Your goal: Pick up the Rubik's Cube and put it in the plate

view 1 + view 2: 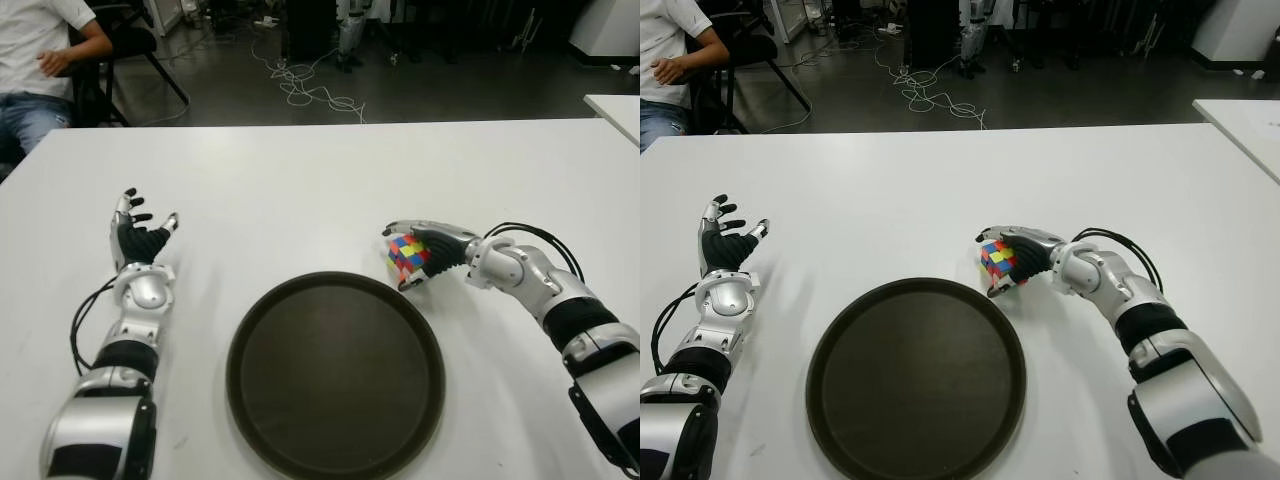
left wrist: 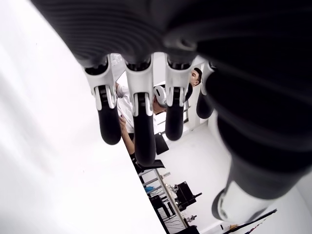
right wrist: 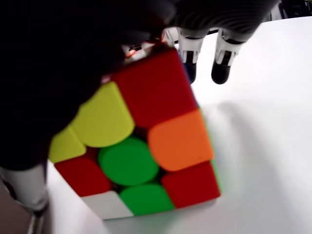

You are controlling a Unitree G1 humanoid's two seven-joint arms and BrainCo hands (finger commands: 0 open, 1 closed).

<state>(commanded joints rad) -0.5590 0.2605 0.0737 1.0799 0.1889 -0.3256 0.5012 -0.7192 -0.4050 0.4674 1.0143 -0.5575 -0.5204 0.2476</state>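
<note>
Now the right hand (image 1: 425, 255) is open around the Rubik's Cube (image 1: 408, 257) beside the plate (image 1: 335, 375); left hand (image 1: 138, 240) released near the counter's (image 1: 320, 180) left edge.

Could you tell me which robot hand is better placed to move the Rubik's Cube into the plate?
The right robot hand: it is already open around the Rubik's Cube just beside the plate's right rim. The left robot hand shows open and empty on the plate's far-left side.
</note>
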